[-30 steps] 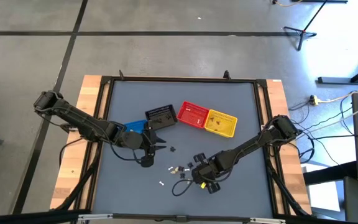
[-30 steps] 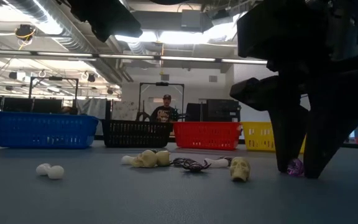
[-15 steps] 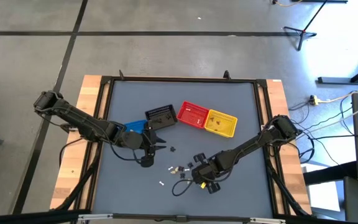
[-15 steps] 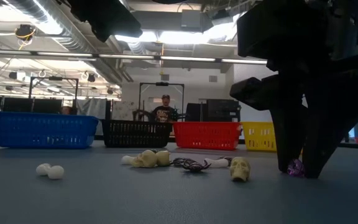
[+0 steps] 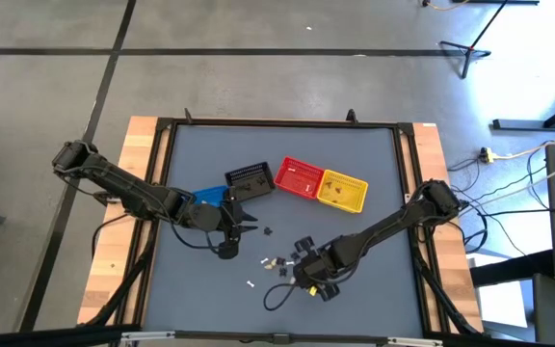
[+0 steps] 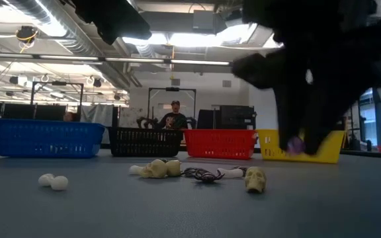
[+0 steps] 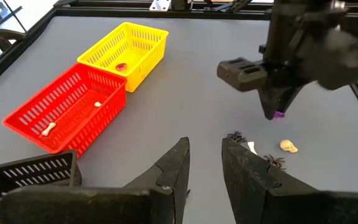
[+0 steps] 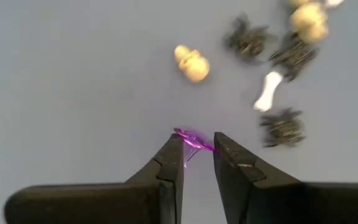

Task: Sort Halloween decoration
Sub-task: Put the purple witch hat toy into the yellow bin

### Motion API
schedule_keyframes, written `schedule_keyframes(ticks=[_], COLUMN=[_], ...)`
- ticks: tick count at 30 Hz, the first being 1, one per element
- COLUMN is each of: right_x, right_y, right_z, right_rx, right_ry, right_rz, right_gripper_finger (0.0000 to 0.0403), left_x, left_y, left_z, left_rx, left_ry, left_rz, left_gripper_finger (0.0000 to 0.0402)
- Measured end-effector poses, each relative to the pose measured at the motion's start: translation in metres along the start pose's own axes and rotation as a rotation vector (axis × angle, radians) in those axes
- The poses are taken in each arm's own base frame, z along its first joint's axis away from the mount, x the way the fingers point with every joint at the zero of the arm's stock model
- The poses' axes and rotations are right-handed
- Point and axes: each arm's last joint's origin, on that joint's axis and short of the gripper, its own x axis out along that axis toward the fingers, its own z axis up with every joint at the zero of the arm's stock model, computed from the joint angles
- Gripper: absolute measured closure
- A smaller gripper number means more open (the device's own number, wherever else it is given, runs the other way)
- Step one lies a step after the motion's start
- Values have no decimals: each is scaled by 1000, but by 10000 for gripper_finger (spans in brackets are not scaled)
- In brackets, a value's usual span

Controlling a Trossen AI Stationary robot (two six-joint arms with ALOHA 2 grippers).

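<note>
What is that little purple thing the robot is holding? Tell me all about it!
The purple trinket is a tiny, shiny, see-through bit, looking like plastic; its shape is too small to make out. It is pinched between the tips of the right gripper, lifted clear above the grey table. Only the two dark fingers touch it. In the low view it hangs in front of the yellow basket, above the loose trinkets lying below.

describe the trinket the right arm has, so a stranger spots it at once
Find the right tool, raised just off the grey table beside the loose trinkets. Pinched between its tips is a tiny purple trinket, the only purple piece; its neighbours are cream or black.
</note>
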Motion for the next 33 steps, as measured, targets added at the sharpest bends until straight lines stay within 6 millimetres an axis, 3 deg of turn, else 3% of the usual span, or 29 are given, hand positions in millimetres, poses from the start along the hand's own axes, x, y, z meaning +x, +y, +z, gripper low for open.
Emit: schedule_keyframes(ticks=[8, 14, 20, 27, 33], right_x=[-33, -54, -62, -74, -81], right_y=[-8, -32, -70, -121, -160], right_z=[15, 12, -7, -43, -64], right_rx=[-51, -19, 21, 150, 288], right_ry=[91, 207, 375, 597, 629], right_rz=[-114, -157, -147, -105, -77], right_gripper_finger=[336, 336, 336, 336, 336], left_x=[0, 0, 0, 0, 0], left_y=[0, 0, 0, 0, 0], left_z=[0, 0, 0, 0, 0], left_rx=[0, 0, -1, -1, -1], left_ry=[0, 0, 0, 0, 0], left_rz=[0, 0, 0, 0, 0], left_gripper_finger=[314, 314, 314, 314, 314])
